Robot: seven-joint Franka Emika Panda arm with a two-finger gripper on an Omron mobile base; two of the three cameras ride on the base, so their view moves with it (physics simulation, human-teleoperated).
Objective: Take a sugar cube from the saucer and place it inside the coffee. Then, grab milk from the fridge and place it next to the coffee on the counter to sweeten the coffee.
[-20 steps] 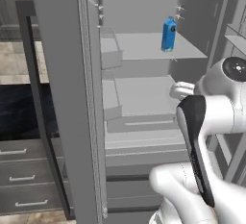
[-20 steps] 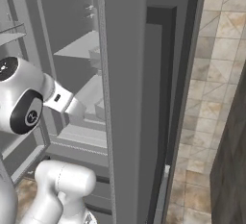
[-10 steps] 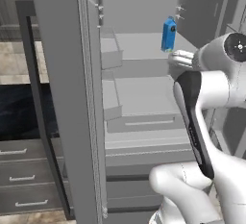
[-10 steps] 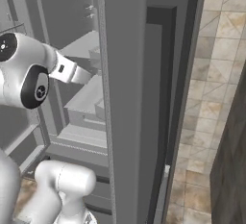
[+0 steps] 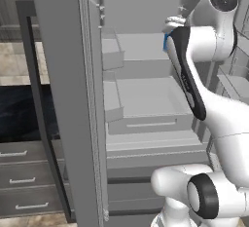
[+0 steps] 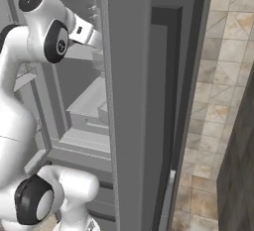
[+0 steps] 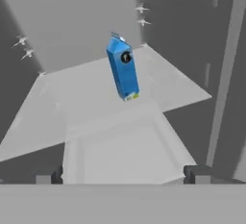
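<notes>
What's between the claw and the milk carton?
Nothing: in the hand view, bare grey fridge shelf runs from the open claw to the milk carton.

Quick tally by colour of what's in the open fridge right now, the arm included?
Blue: 1, the milk standing on a shelf
Grey: 1, the fridge with its shelves and drawers
White: 1, the arm with its open gripper facing the milk
Total: 3

Beige stone-tiled floor (image 6: pixel 213 126) ran along the right, a dark cabinet side (image 6: pixel 240 165) stood at the far right edge, grey drawers with silver handles (image 5: pixel 24 179) sat low left, lighting was flat and even.
</notes>
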